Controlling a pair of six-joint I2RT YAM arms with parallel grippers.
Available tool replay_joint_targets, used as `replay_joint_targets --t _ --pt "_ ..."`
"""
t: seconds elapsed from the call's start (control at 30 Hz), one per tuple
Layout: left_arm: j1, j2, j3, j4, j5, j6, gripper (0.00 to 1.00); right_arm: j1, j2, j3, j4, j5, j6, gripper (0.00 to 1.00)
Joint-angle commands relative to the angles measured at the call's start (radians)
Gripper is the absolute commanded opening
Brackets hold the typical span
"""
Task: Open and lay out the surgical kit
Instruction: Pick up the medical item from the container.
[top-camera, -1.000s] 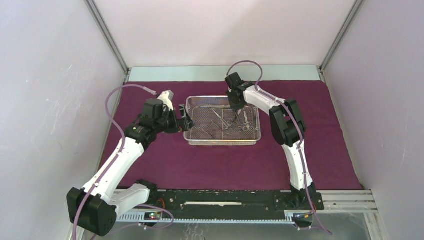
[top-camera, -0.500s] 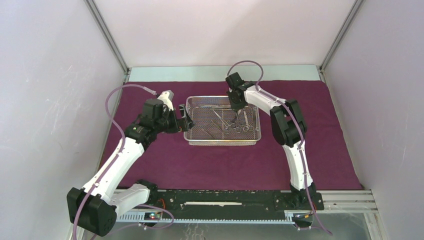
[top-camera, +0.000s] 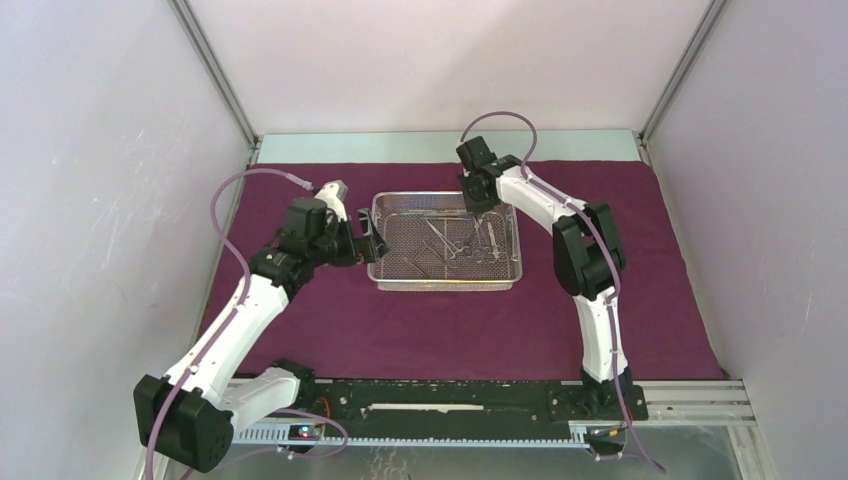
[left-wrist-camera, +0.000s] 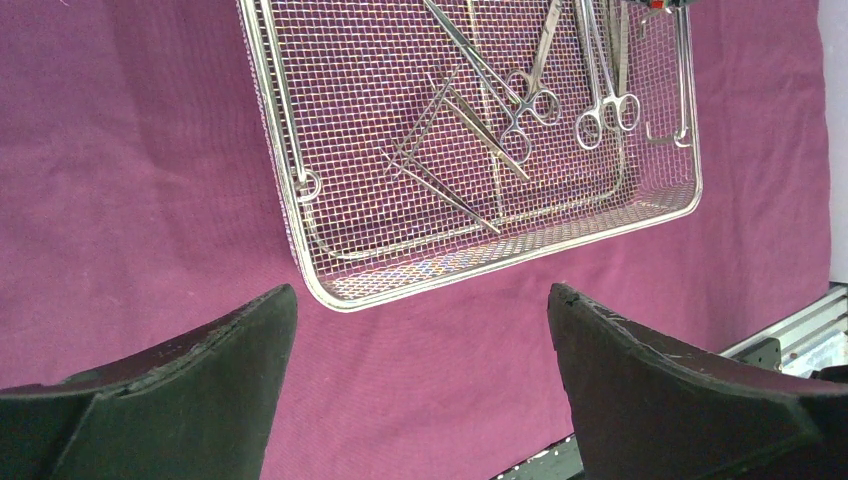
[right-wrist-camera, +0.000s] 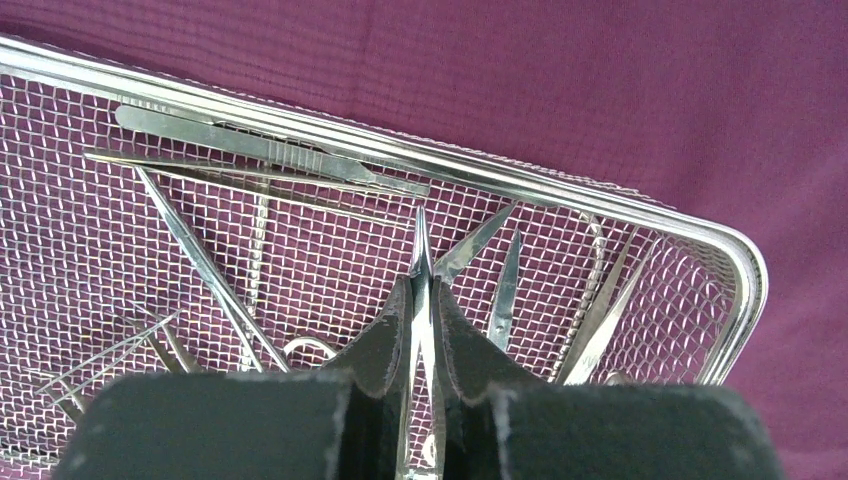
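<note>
Spread flat across the worktop: maroon cloth. On the cloth, toward the far side, between the two arms: wire-mesh tray, upright, with ring-handled clamps, tweezers and other slim steel pieces lying loose and crossed inside. Left tool — wide apart, gripping nothing, just beside the tray's left rim. Right tool — down inside the tray near its far rim, pinched together on one slim steel instrument, pointed tip poking out beyond the tool. Lifted clear or resting on the mesh: cannot tell.
</note>
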Motion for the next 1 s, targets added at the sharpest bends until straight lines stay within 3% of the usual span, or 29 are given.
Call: replay_joint_targets --t 0.0,0.6,0.97 --pt "0.008 0.001 -0.011 0.014 -0.007 0.013 1.0 0.003 -0.081 0.021 -0.027 0.01 0.039 0.0" --pt "0.01 0.007 -0.009 0.013 0.003 0.005 1.0 0.003 -0.158 0.099 -0.135 0.019 0.044 0.0" --pt "0.01 0.013 -0.012 0.019 0.025 -0.001 1.0 -0.073 -0.281 0.016 -0.162 0.03 -0.026 0.0"
